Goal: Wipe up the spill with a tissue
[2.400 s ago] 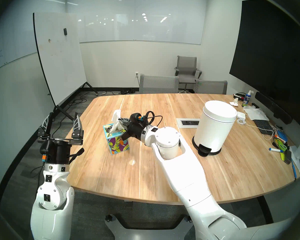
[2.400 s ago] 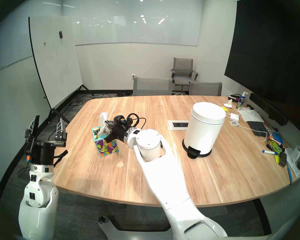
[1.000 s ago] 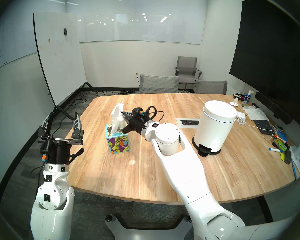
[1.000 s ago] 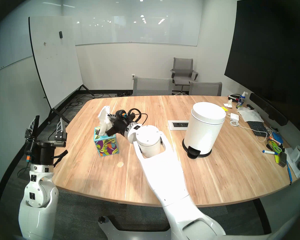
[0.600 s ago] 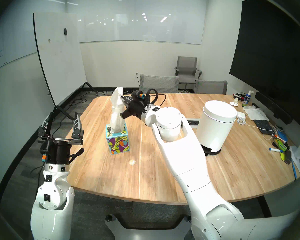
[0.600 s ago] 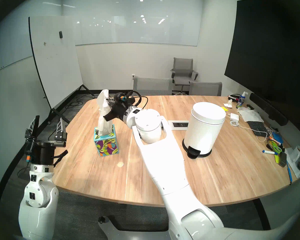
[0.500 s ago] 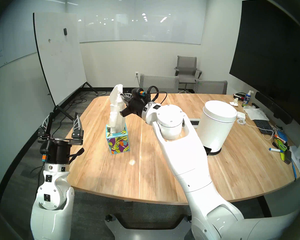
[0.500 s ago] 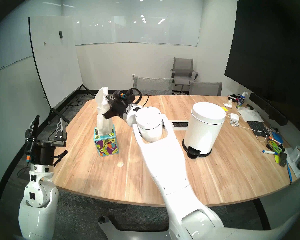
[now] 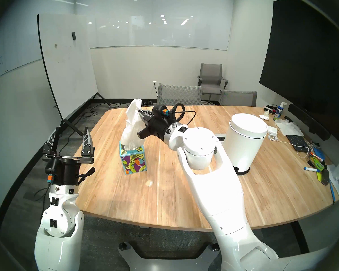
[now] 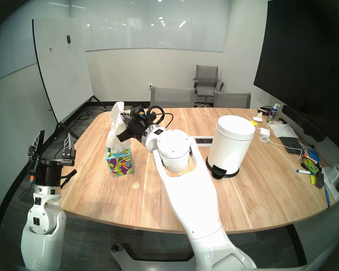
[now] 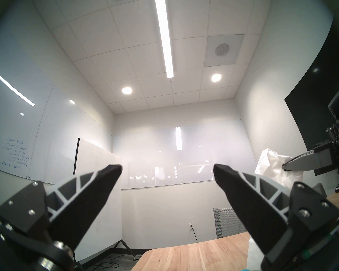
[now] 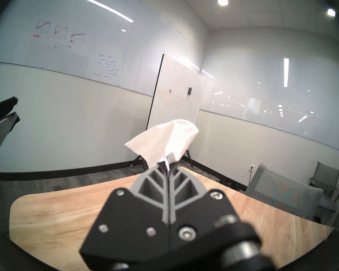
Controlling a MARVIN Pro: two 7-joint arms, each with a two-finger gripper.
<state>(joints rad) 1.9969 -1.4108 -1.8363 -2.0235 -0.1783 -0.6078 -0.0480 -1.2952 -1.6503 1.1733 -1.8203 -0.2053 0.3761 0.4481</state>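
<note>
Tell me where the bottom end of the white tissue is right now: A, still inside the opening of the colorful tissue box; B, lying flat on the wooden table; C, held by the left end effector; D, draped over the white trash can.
A: the tissue stretches up from the slot of the tissue box to the shut right end effector, which pinches its top.

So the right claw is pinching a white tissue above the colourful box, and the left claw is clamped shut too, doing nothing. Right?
Not quite: the left gripper is open, its two fingers standing wide apart, as the left wrist view shows. The rest holds: the right gripper pinches the white tissue above the colourful tissue box, and the left one holds nothing.
</note>
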